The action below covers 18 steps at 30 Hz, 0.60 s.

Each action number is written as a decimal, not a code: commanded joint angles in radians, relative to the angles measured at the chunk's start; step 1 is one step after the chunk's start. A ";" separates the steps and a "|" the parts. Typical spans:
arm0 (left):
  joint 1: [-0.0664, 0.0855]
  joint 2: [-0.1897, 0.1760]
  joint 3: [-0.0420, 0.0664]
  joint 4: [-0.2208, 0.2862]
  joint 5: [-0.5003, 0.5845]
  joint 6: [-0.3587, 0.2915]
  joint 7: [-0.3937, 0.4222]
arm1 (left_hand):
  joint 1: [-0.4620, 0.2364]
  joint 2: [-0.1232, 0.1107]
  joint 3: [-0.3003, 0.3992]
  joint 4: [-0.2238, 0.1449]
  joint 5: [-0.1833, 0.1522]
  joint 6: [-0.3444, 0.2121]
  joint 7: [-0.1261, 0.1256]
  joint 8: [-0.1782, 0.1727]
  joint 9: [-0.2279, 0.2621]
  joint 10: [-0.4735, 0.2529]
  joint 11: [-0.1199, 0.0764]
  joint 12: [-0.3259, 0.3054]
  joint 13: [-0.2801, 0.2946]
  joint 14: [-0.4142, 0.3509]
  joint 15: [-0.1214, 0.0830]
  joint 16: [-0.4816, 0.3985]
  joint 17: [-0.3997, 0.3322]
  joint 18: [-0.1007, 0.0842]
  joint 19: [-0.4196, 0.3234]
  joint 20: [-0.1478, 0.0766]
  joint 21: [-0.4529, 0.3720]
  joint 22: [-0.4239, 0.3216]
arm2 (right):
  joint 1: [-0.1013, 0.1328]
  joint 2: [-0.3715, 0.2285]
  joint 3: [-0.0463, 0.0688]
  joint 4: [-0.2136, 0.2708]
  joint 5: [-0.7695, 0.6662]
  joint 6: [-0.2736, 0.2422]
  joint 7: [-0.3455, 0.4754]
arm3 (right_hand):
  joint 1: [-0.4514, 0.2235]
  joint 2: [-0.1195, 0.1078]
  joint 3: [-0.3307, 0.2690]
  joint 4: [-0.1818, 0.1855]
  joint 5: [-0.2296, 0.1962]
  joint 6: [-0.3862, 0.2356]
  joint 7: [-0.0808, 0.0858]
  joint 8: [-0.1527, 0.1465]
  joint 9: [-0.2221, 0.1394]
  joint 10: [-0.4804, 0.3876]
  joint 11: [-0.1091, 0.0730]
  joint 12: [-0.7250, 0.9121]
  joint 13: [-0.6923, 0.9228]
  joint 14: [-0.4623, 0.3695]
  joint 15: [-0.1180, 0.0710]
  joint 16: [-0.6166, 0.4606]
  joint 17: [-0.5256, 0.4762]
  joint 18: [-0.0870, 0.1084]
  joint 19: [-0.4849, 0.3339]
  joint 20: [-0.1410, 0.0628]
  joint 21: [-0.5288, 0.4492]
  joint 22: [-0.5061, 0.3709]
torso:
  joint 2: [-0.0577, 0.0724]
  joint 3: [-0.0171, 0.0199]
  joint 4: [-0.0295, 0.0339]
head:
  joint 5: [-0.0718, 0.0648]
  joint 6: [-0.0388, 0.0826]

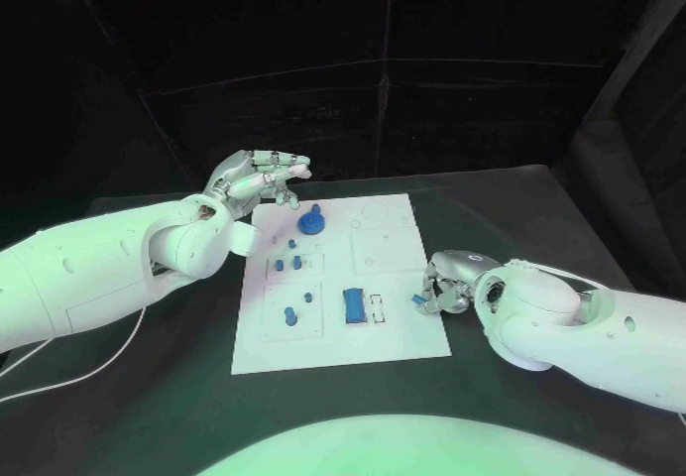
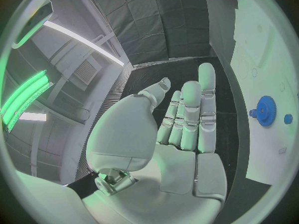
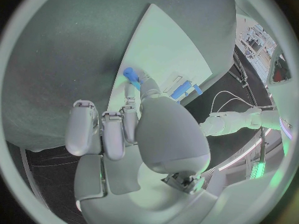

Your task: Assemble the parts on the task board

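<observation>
Lower right of frame: right hand (image 1: 446, 290) at the white board's (image 1: 414, 332) edge, fingers (image 3: 132, 79) pinching a small blue part (image 3: 130, 73), nearer the slots than the empty, loosely spread left hand (image 1: 258, 178).

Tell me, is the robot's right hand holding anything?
Yes. The right hand pinches a small blue part at its fingertips, beside the board's right edge.

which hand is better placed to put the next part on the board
Right, probably. The right hand already pinches a small blue part in its fingertips at the task board's right edge. The left hand hovers past the board's far left corner, holding nothing.
</observation>
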 commanded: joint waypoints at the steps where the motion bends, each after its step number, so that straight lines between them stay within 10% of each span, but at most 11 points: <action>1: 0.001 0.000 0.000 0.001 0.001 0.015 0.004 | 0.001 0.005 -0.005 0.002 0.004 -0.007 0.003 0.005 0.001 -0.006 -0.001 0.006 0.001 -0.008 0.001 0.003 -0.002 0.013 0.000 0.009 -0.006 -0.002 | -0.006 -0.008 -0.006 0.004 0.040 -0.035 -0.018 | -0.013 0.029 0.028 0.029 0.023 0.006 -0.006 -0.012 -0.007 0.002 -0.007 0.001 -0.054 0.077 -0.007 -0.002 0.121 -0.007 0.003 -0.006 0.000 0.005 | -0.001 -0.0009 -0.0019 | 0.004 -0.001; 18: 0.001 -0.005 0.000 0.006 0.001 0.015 0.004 | 0.002 0.005 -0.005 0.000 0.004 -0.008 0.003 0.006 0.001 -0.007 -0.001 0.007 0.001 -0.009 0.001 0.003 -0.002 0.013 0.000 0.009 -0.006 -0.002 | -0.005 0.005 -0.005 0.067 0.121 -0.218 0.010 | -0.068 -0.068 0.225 0.090 0.009 0.048 -0.007 -0.067 -0.018 0.013 -0.007 0.004 -0.042 0.080 -0.009 0.003 0.134 -0.009 0.008 -0.008 0.006 0.016 | 0.000 -0.0011 0.0004 | 0.008 -0.002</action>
